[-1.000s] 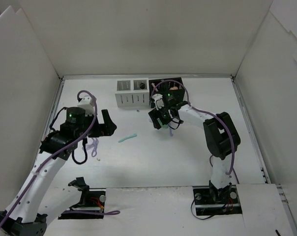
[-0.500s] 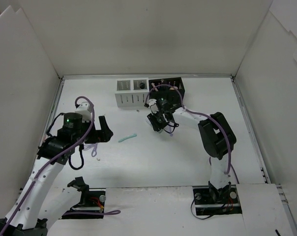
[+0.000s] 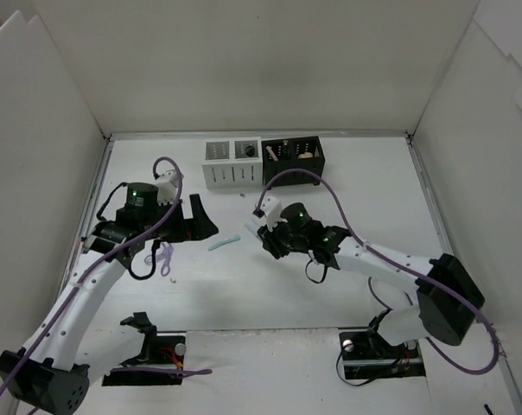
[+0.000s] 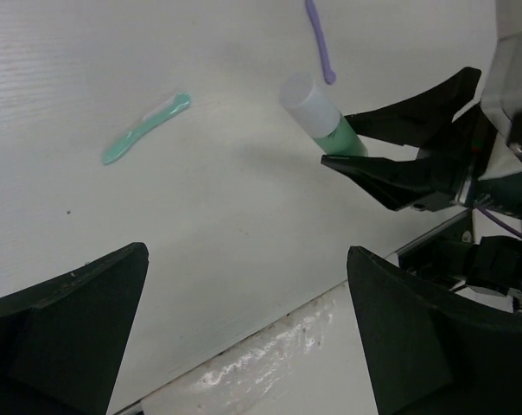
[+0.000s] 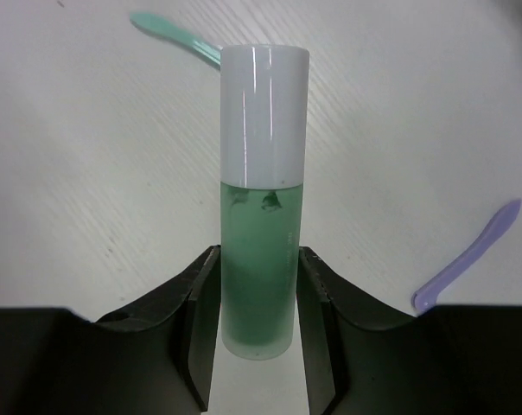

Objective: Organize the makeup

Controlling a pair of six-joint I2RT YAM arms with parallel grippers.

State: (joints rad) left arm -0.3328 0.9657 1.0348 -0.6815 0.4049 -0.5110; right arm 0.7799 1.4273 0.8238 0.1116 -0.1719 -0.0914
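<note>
Mint-green tube [image 5: 259, 216] is pinched low on its body by the right gripper [image 5: 257, 259] near the middle of the table [image 3: 347, 199]. Its long axis follows the fingers, with the white cap pointing away toward the mint stick [image 5: 170, 35]. A purple stick [image 5: 468, 259] lies beside it. Faint print on its side is unreadable. The left gripper [image 4: 244, 303] is spread wide.

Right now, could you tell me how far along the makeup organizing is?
Partly done. Peach pieces already sit in the black slotted box. In hand: the right gripper is shut on the mint-green tube. Left to do: the mint stick and the purple stick lie loose on the table, and the left gripper is open and empty near them.
</note>
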